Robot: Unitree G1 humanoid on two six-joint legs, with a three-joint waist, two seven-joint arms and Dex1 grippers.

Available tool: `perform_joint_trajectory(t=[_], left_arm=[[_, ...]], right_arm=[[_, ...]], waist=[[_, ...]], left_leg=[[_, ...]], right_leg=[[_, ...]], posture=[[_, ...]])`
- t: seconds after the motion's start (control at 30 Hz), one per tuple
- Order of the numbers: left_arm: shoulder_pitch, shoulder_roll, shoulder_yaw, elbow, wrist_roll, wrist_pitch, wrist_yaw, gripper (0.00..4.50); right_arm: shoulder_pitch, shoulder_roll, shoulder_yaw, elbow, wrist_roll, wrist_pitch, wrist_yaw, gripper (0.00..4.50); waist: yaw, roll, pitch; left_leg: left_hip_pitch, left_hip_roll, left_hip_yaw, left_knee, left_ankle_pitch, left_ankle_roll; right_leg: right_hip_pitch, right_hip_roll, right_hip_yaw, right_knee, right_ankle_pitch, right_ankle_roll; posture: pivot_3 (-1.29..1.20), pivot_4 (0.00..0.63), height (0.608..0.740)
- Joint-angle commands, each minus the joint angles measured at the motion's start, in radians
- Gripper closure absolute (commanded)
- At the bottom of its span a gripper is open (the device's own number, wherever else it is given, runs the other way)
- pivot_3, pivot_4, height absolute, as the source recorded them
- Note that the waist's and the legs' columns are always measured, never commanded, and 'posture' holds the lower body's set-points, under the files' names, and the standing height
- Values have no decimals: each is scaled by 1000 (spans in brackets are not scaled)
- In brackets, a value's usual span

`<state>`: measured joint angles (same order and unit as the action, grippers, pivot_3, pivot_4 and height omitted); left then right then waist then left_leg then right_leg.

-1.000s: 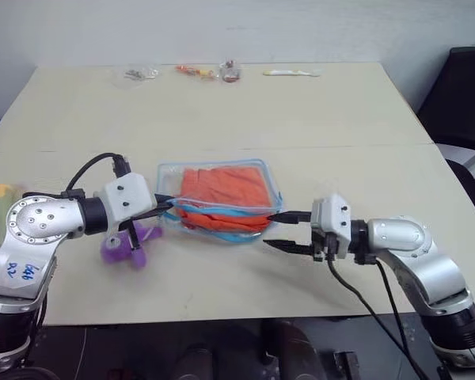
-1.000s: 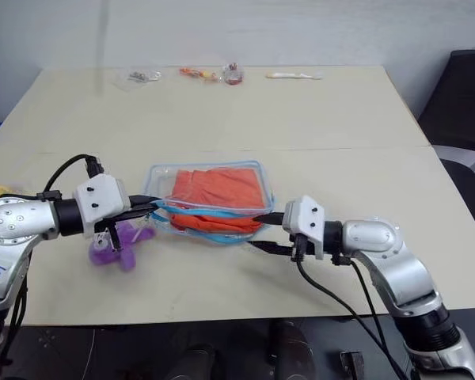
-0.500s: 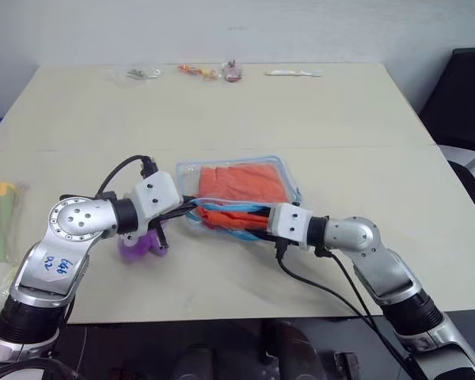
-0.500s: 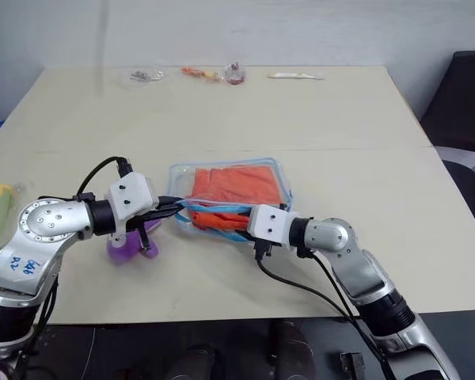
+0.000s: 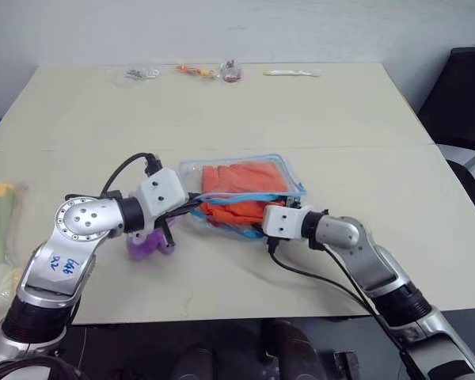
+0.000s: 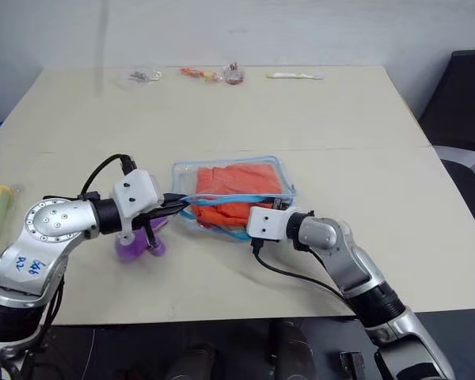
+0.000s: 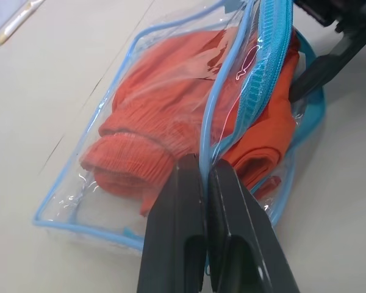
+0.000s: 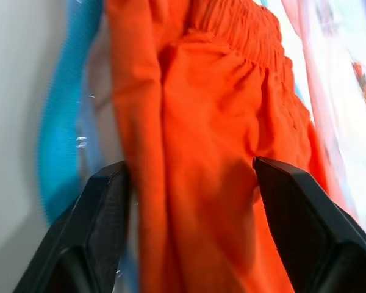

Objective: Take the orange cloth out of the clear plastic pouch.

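The clear plastic pouch (image 5: 191, 177) with light blue trim lies mid-table with its mouth lifted at the near side. The orange cloth (image 5: 245, 184) is folded inside it. My left gripper (image 7: 206, 177) is shut on the blue zip edge of the pouch (image 7: 79, 201) and holds that edge up. My right gripper (image 8: 189, 165) has entered the mouth from the right. It is open, with one finger on each side of a fold of the orange cloth (image 8: 213, 91). In the eye views its fingertips are hidden in the pouch.
A purple plush bunny (image 5: 146, 244) sits under my left wrist. A wrapper with a yellow-green stick (image 5: 1, 214) lies at the left edge. Small items (image 5: 198, 71) and a white stick (image 5: 291, 72) line the far edge. A black chair (image 5: 463, 87) stands at the right.
My right gripper has moved forward into the pouch mouth, rolled, and opened wider around the cloth. My left gripper kept its hold and carried the pouch a little to the right.
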<state>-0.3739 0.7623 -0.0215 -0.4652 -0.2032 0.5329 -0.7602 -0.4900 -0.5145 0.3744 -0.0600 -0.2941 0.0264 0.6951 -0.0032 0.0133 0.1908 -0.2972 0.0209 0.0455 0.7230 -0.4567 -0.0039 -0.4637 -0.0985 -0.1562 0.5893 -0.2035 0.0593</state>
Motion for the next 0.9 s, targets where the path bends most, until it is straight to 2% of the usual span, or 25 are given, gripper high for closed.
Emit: perform_joint_trajectory(t=[0.03,0.27,0.47,0.6,0.67,0.83,0.9], left_arm=[[-2,-9,-3,-54,-9,11,11,4500],[-15,-33,-20,-54,-2,26,25,4500],[-21,-41,-26,-46,1,23,32,4500],[-25,-45,-27,-42,3,21,37,4500],[-27,-45,-27,-39,4,20,40,4500],[-32,-50,-28,-25,9,16,49,4500],[-34,-54,-30,-20,14,18,55,4500]], right_arm=[[-26,1,22,25,-61,-45,-24,1215],[-111,42,102,135,-253,-68,-121,1215],[-129,80,137,238,-336,-72,-187,1215],[-121,97,137,268,-333,-76,-187,2111],[-116,96,136,261,-329,-78,-181,2943],[-117,82,124,247,-318,-95,-171,4487],[-115,79,117,240,-304,-99,-154,4487]], waist=[[0,0,0],[-1,0,0],[-1,-1,-1],[-1,-1,-1],[-1,-1,-1],[1,-1,-1],[1,-1,-1]], left_leg=[[0,0,0,0,0,0],[0,0,0,0,0,0],[0,0,0,1,0,0],[1,0,0,1,0,0],[1,0,0,1,0,0],[0,0,-1,1,0,0],[0,0,-2,1,0,0]], right_leg=[[0,0,0,0,0,0],[0,0,1,1,0,0],[1,0,1,1,0,0],[2,0,1,1,0,0],[2,0,1,1,0,0],[2,0,1,1,0,0],[2,0,0,1,0,0]], posture=[[0,150,740],[0,150,740],[0,150,740],[0,150,740],[0,150,740],[0,150,740],[0,150,740]])
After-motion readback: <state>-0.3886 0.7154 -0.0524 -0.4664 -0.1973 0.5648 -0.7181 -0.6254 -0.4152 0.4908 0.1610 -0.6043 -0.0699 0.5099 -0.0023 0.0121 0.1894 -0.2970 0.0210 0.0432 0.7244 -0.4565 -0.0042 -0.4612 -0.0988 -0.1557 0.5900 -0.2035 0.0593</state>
